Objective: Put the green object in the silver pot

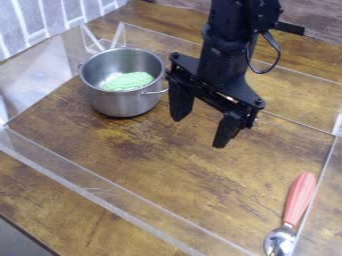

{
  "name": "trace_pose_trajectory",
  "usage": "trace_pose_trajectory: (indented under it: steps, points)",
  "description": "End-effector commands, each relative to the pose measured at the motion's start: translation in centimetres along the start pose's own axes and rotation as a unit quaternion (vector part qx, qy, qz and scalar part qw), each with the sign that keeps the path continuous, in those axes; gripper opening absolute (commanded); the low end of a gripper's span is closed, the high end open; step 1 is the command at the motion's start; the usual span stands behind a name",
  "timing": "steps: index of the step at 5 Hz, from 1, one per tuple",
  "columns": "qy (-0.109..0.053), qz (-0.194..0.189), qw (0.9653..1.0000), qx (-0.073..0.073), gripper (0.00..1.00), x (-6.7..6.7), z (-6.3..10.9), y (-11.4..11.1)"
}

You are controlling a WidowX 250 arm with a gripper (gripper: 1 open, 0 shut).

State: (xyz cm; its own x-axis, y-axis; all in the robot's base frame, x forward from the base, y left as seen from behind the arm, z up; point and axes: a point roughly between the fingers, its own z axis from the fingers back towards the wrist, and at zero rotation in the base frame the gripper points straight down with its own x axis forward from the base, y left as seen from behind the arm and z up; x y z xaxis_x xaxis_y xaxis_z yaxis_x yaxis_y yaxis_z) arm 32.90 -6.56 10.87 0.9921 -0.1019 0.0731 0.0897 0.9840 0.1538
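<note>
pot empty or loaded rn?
Loaded. The green object lies inside the pot, below the rim. The gripper hangs beside the pot, open, with nothing between its fingers.

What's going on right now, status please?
Fingers open, holding nothing, above the table right of the silver pot. Green object in the pot. Nothing in the way.
</note>
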Motion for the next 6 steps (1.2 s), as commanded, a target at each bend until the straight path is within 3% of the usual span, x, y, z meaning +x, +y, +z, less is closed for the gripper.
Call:
trace_pose_trajectory:
  steps: [1, 2, 4, 5, 6]
  points:
    - [-0.041, -0.006, 0.9991, -0.011, 1.00, 0.7, 2.2, 0.2]
    - [-0.044, -0.010, 0.9988, -0.016, 1.00, 1.0, 2.0, 0.3]
    - [-0.048, -0.041, 0.9977, -0.022, 1.00, 3.4, 1.4, -0.7]
    - [-0.042, -0.040, 0.9980, -0.023, 1.00, 4.2, 2.2, 0.9]
    - [-0.036, -0.012, 0.9991, -0.019, 1.00, 3.8, 3.2, 2.8]
